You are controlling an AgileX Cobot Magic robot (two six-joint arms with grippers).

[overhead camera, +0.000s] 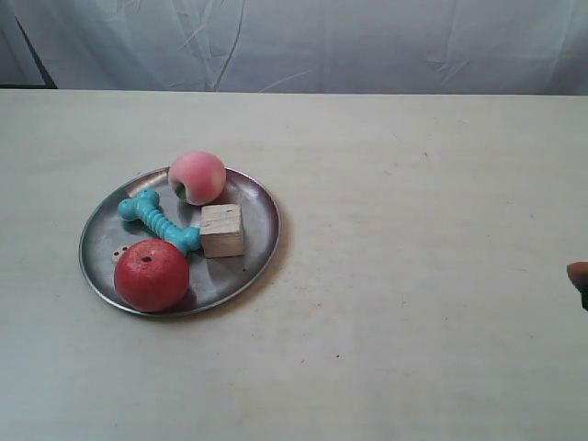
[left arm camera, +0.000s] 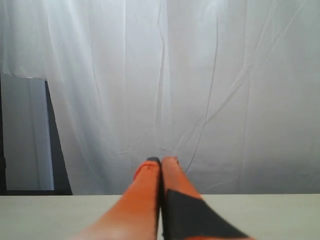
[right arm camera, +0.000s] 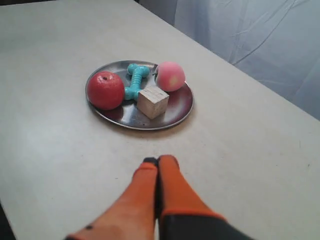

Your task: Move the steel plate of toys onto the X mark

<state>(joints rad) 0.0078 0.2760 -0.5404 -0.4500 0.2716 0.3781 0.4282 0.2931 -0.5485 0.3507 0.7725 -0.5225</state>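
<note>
We see a pale cream table (overhead camera: 432,303) filling most of the exterior view, its matte top marked by a few faint dark specks (overhead camera: 337,356). Behind its far edge hangs a white curtain (overhead camera: 322,41), creased in long folds. At the exterior view's upper left we note a narrow dark strip (overhead camera: 39,72) slanting beside the curtain. In the left wrist view we find a flat grey panel (left arm camera: 25,135), with a dark strip between it and the curtain.
</note>
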